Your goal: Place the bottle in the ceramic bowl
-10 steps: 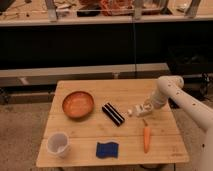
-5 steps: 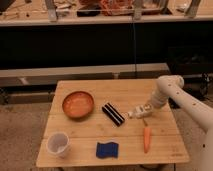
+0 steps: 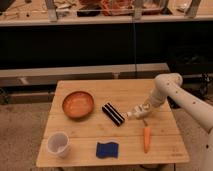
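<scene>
- The bottle lies on the table, to the right of the ceramic bowl. Its white cap end points toward the bowl.
- The bottle's label shows as a reddish-orange patch. Its writing is too small to read.
- The gripper is to the right of the bowl, at the bottle. The fingers are shut.
- The white arm reaches down to the gripper from farther right of the bowl.
- A black bar with white stripes lies diagonally between the bowl and the bottle. No text can be made out on it.
- A carrot lies lengthwise, to the right of the bowl and nearer the front edge.
- A white cup stands upright in front of the bowl. A blue sponge lies in front of the bowl and to its right.
- The table is light wooden planking.
- The floor is speckled grey.
- Behind the bowl runs a dark unit with a pale ledge. Above that is a shelf carrying cluttered items.
</scene>
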Motion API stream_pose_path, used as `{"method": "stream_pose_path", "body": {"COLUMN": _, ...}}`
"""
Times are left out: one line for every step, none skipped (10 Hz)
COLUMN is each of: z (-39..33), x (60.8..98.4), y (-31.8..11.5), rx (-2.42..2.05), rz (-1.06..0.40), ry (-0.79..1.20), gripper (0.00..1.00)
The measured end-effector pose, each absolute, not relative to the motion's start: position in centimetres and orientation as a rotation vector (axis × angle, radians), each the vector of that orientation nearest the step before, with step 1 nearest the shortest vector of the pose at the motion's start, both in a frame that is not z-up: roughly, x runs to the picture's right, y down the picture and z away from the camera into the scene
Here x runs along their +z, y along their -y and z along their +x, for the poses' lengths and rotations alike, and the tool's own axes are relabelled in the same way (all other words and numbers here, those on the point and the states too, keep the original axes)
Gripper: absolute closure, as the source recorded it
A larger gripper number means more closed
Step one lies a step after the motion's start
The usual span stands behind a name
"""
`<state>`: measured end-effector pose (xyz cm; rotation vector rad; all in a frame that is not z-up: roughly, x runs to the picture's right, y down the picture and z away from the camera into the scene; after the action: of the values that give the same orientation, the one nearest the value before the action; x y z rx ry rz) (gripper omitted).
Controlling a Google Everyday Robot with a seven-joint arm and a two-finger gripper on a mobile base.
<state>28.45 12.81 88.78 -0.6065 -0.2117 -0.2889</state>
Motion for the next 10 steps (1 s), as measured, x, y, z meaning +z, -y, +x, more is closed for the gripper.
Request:
{"method": "stream_pose_path", "body": {"z": 28.3, "x": 88.5, "y": -12.7, "rx": -0.291, "rz": -0.602, "ry": 0.208, "gripper": 1.00}}
{"method": "stream_pose_path", "body": {"z": 28.4, "x": 88.8, "y": -12.6, "rx": -0.290, "rz": -0.598, "ry": 0.202, "gripper": 1.00}}
{"method": "stream_pose_path", "body": {"z": 28.2, "x": 89.1, "y": -12.7, "rx": -0.297, "rz": -0.595, "ry": 0.199, "gripper": 1.00}}
{"method": "stream_pose_path", "body": {"z": 27.5, "x": 89.2, "y": -12.7, "rx": -0.309, "rz": -0.590, "ry": 0.197, "gripper": 1.00}}
{"method": "stream_pose_path", "body": {"z": 26.8, "x": 88.9, "y": -12.1, "rx": -0.323, "rz": -0.583, "ry": 0.194, "gripper": 1.00}}
{"method": "stream_pose_path", "body": {"z": 26.4, "x": 88.6, "y": -11.8, "rx": -0.326, "rz": -0.580, "ry": 0.195, "gripper": 0.97}}
{"method": "stream_pose_path", "body": {"z": 26.3, "x": 88.5, "y": -11.5, "rx": -0.324, "rz": -0.576, "ry": 0.196, "gripper": 0.89}}
{"method": "stream_pose_path", "body": {"z": 26.6, "x": 88.6, "y": -11.7, "rx": -0.322, "rz": -0.571, "ry": 0.193, "gripper": 0.87}}
{"method": "stream_pose_path", "body": {"z": 26.8, "x": 88.7, "y": -11.8, "rx": -0.324, "rz": -0.568, "ry": 0.191, "gripper": 0.90}}
{"method": "stream_pose_path", "body": {"z": 26.5, "x": 88.6, "y": -11.8, "rx": -0.329, "rz": -0.565, "ry": 0.192, "gripper": 0.93}}
